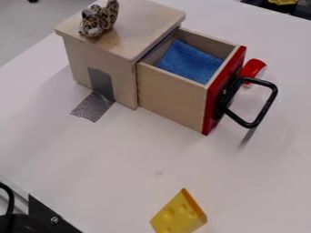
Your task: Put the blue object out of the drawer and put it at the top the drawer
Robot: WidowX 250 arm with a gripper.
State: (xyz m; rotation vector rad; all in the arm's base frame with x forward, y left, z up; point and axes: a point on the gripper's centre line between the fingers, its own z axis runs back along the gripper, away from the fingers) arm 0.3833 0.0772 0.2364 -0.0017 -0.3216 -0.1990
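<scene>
A shallow pinch could drop the blue cloth (189, 63) — and 1 low swing topple the leopard figurine (99, 20) (atop the cabinet (142, 27)). Jaws' state: I cannot tell.

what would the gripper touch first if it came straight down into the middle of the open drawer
Most likely the blue cloth lying inside the drawer, though how far it sits below the rim is hard to judge.
</scene>
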